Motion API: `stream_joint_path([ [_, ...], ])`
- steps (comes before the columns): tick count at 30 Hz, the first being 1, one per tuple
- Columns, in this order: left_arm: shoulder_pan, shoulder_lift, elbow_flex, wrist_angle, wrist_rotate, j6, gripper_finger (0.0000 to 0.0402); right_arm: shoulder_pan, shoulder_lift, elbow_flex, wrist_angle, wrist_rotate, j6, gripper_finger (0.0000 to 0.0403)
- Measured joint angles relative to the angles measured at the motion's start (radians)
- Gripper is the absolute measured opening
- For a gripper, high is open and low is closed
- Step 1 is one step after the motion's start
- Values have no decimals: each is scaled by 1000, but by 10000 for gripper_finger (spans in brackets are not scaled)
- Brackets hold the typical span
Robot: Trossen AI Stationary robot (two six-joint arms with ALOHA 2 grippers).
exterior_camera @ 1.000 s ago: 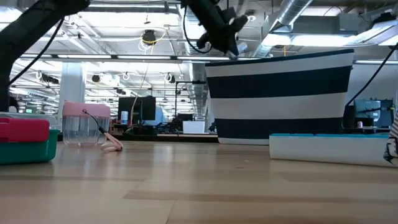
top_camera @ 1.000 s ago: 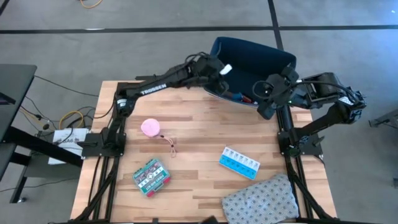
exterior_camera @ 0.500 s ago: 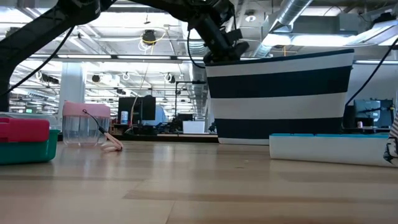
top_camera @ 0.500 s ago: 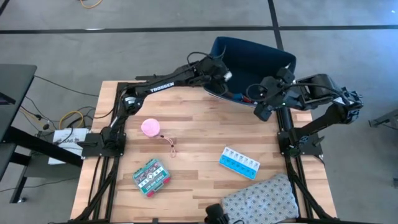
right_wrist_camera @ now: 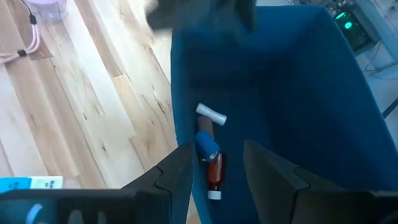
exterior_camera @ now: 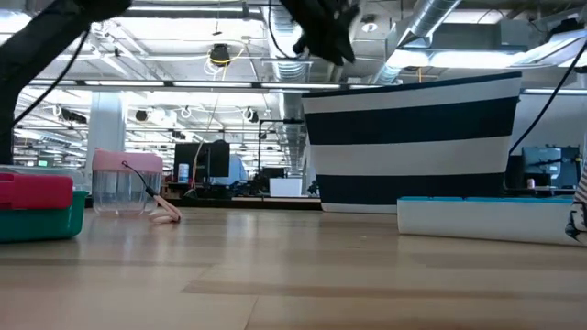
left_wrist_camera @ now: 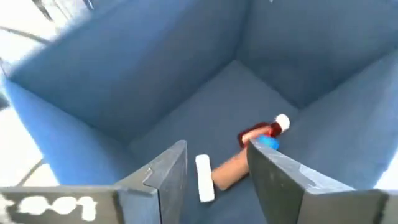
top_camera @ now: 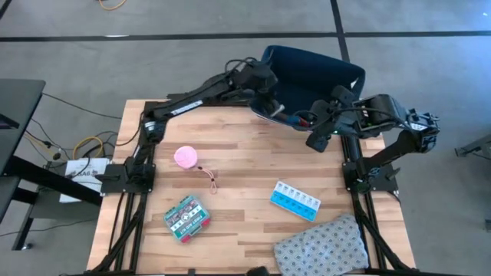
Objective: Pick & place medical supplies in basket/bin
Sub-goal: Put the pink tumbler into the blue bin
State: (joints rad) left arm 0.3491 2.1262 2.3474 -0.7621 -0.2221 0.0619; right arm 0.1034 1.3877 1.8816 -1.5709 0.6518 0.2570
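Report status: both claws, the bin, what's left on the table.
Left claw open, empty, over the bin. Right claw open at bin's near edge. White bar, brown oblong, bottle inside. Pink-lidded jar, pill organiser, flat box still out.

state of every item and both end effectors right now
Dark navy blue plastic tub: upright, at the table's far edge.
White bar: lying in the tub.
Red-white bottle: lying in the tub.
Blue roll: in the tub.
Brown oblong: lying in the tub.
Pink-lidded round jar: on the table.
Light-blue pill organiser: flat on the table.
Green-red flat box: on the table.
Left end effector: open, empty, above the tub.
Right end effector: open, empty.
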Motion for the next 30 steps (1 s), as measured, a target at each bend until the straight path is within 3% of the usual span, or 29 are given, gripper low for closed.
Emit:
stream_joint_path([
  [10,-105,-234,7,-331,-164,-60,157,-26,54,-1,0,-8,3,132],
  [19,-254,-315,4,-820,-217,-373,157,-23,62,0,0,-157,-1,127],
  [30,-519,-334,-152,-805,-301,-582,157,-3,158,0,0,-423,-47,127],
])
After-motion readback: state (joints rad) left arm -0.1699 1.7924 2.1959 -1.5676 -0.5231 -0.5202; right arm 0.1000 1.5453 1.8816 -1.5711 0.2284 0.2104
